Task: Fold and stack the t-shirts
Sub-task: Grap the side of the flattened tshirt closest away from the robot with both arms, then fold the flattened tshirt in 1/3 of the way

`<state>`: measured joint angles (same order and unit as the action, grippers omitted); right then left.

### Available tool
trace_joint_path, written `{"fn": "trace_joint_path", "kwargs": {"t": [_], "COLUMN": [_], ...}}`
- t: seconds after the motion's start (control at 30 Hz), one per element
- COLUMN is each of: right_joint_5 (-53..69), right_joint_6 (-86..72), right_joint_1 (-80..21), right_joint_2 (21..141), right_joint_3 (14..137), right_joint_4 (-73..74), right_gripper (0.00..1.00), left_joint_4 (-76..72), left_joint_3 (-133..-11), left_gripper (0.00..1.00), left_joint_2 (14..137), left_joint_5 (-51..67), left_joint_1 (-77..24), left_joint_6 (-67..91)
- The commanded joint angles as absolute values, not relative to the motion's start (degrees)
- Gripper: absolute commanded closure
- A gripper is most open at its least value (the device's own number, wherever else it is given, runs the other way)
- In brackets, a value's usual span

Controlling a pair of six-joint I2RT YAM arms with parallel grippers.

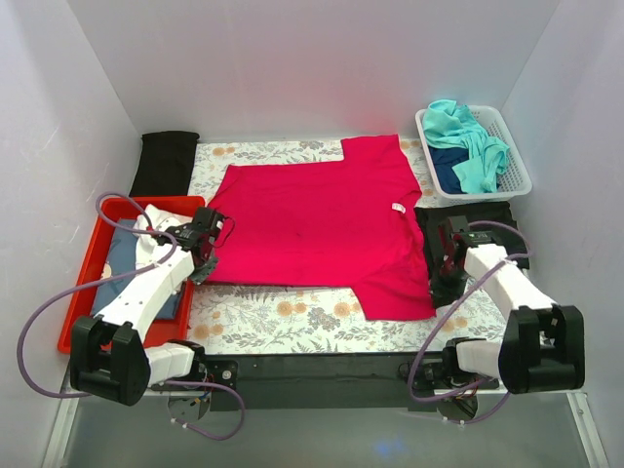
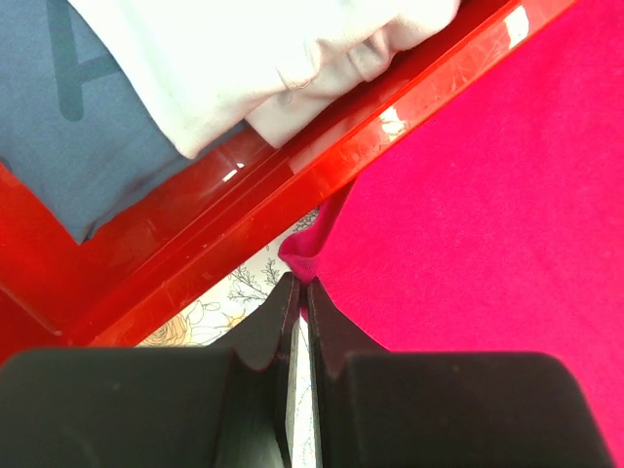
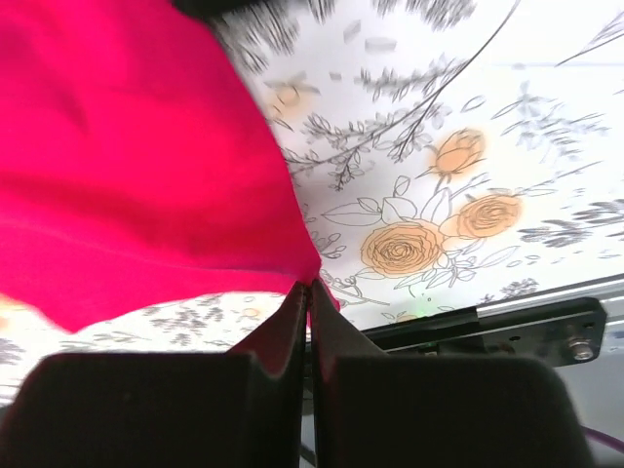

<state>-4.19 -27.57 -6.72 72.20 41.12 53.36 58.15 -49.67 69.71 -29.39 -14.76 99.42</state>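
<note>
The crimson-red t-shirt (image 1: 322, 224) lies spread over the flowered table cover, its small white label (image 1: 397, 208) near the right side. My left gripper (image 1: 202, 265) is shut on the shirt's near left corner (image 2: 304, 255), beside the red tray. My right gripper (image 1: 445, 290) is shut on the shirt's near right corner (image 3: 314, 275), lifted a little above the cover. Teal and navy t-shirts (image 1: 468, 146) fill the white basket. A black t-shirt (image 1: 466, 216) lies under my right arm.
A red tray (image 1: 83, 292) at the left holds folded grey-blue and white cloth (image 2: 224, 68). A white basket (image 1: 519, 166) stands at the back right. A black cloth (image 1: 164, 161) lies at the back left. The black table edge (image 3: 507, 327) is close to my right gripper, on the near side.
</note>
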Motion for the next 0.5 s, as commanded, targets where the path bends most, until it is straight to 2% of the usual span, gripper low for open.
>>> {"fn": "trace_joint_path", "kwargs": {"t": [0.0, 0.47], "right_joint_5": [-8.8, -16.7], "right_joint_6": [-30.0, -32.5], "right_joint_1": [-6.6, -6.6], "right_joint_2": [67.6, 63.3], "right_joint_3": [47.2, 62.5], "right_joint_4": [56.9, 62.1], "right_gripper": [0.99, 0.99], "left_joint_4": [59.5, 60.0], "left_joint_3": [-51.0, -48.7], "left_gripper": [1.00, 1.00], "left_joint_2": [66.5, 62.8], "left_joint_5": [-30.7, -28.3], "left_joint_1": [-14.4, -14.5], "left_joint_6": [99.3, 101.1]}}
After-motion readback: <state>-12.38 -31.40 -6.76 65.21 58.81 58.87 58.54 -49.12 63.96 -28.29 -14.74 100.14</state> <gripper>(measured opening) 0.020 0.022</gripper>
